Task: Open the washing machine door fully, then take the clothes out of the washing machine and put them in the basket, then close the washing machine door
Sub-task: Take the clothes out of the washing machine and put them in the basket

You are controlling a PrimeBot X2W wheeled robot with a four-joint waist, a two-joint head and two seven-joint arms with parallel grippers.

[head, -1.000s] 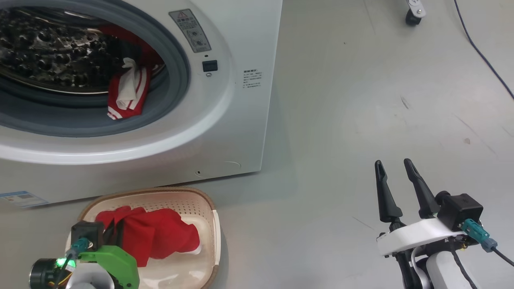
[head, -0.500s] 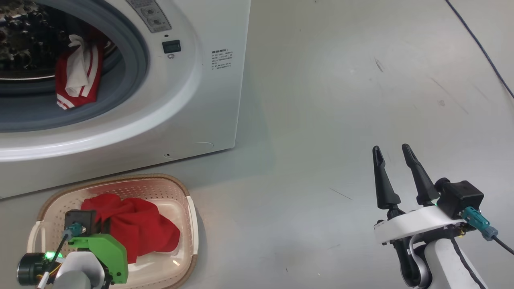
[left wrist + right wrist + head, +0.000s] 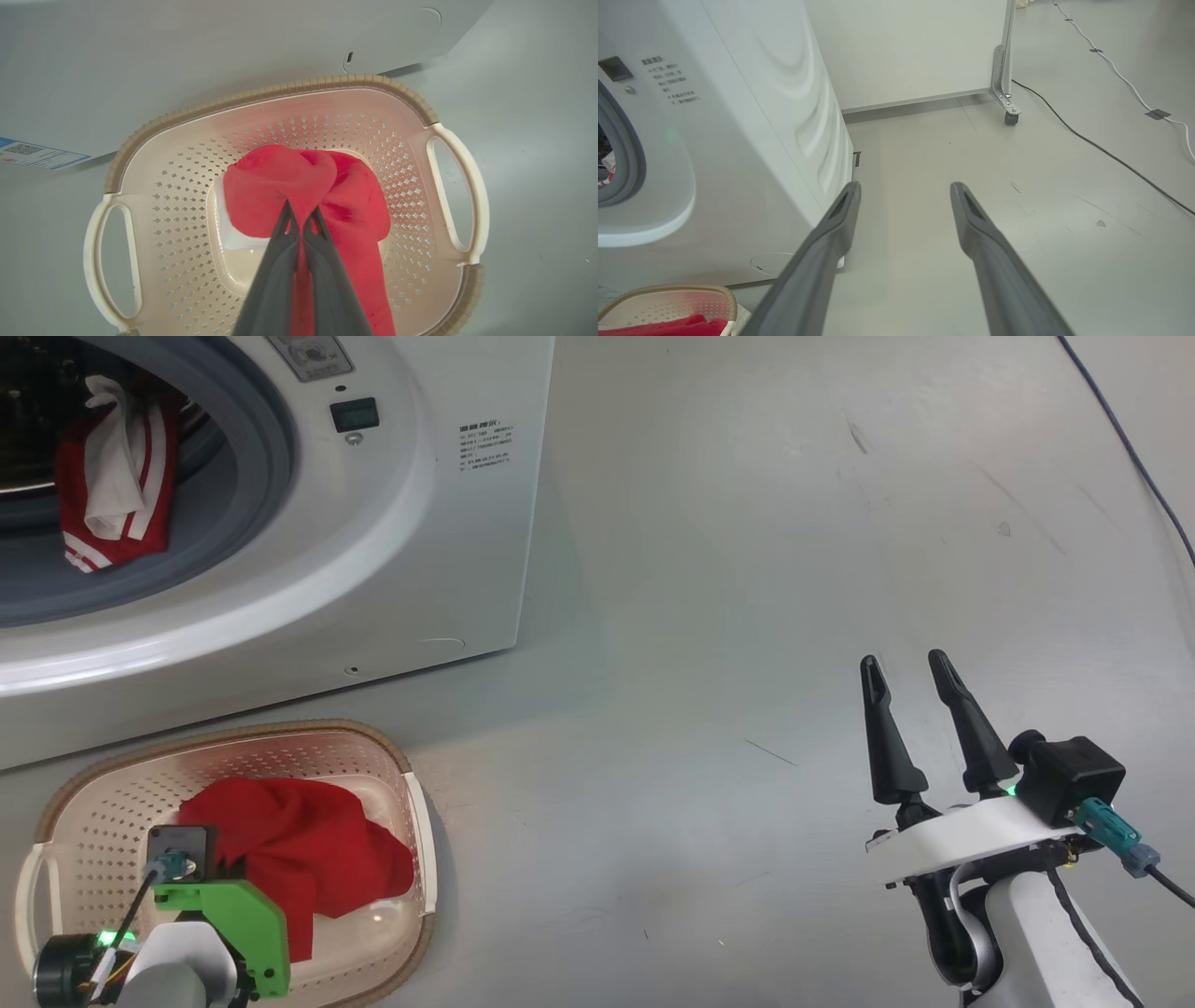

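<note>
The white washing machine stands at the upper left, its door out of view. A red and white garment hangs from the drum over the grey rubber ring. The cream basket sits on the floor in front of the machine. In the left wrist view my left gripper is shut on a red garment that is bunched on the bottom of the basket. My right gripper stands open over bare floor, far right of the basket, with nothing between its fingers.
A black cable runs along the floor at the far right. A white partition on a castor stands behind the machine, with a taped white cable beyond it. A blue sticker marks the machine's lower front.
The head camera has turned, so machine and basket slid left and the drum is partly cut off. My left gripper stays shut on the red garment over the basket. The right gripper stays open.
</note>
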